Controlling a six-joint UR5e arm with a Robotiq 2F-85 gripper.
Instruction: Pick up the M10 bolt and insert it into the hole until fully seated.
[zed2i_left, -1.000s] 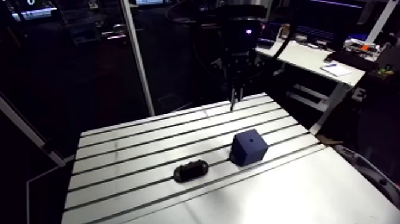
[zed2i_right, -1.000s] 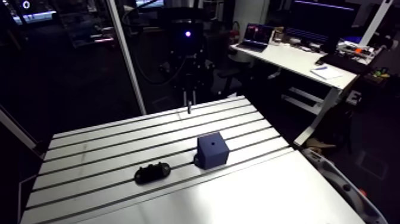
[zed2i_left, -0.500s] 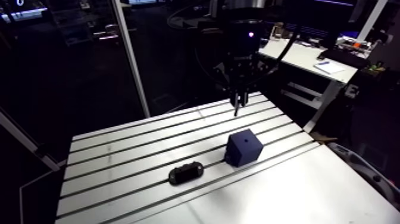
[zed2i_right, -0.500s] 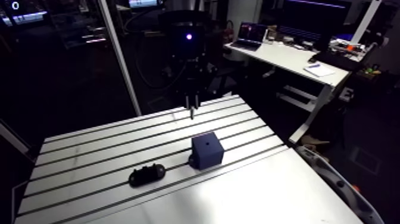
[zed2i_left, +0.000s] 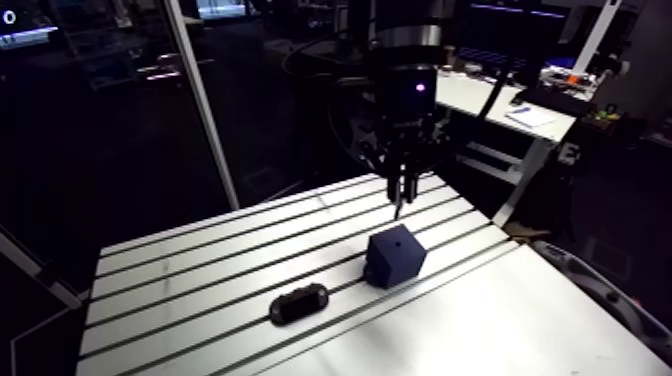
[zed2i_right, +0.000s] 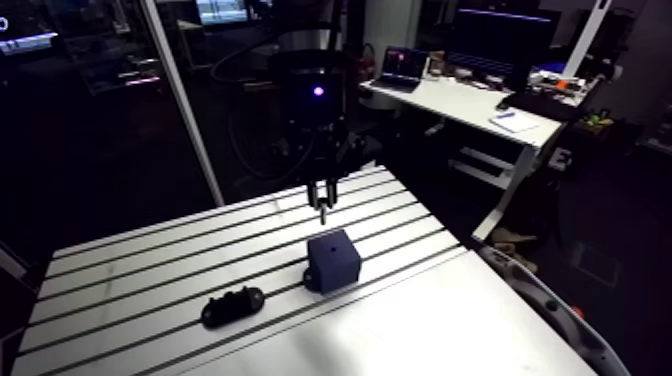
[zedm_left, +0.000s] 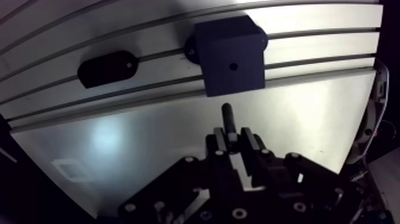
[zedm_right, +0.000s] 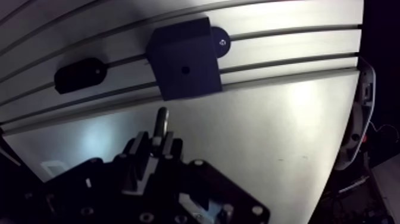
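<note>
My gripper (zedm_left: 232, 138) is shut on a dark M10 bolt (zedm_left: 228, 119), whose shank sticks out past the fingertips. In the arm view the gripper (zed2i_left: 401, 195) hangs above the slotted table, just behind and above a dark blue cube block (zed2i_left: 394, 256). The block (zedm_left: 231, 55) has a small round hole (zedm_left: 233, 66) in its upper face. In the wrist view the bolt's tip points toward the block and stops short of it. The bolt is clear of the hole.
A black oblong fixture (zed2i_left: 298, 302) lies on the slotted aluminium table (zed2i_left: 200, 280) to the left of the block. A black round tab sticks out from the block's base. A smooth plate (zed2i_left: 480, 320) covers the table's near part.
The gripper with the bolt has come down and moved nearer to the block. The camera has shifted with the arm, so the whole scene slid left.
</note>
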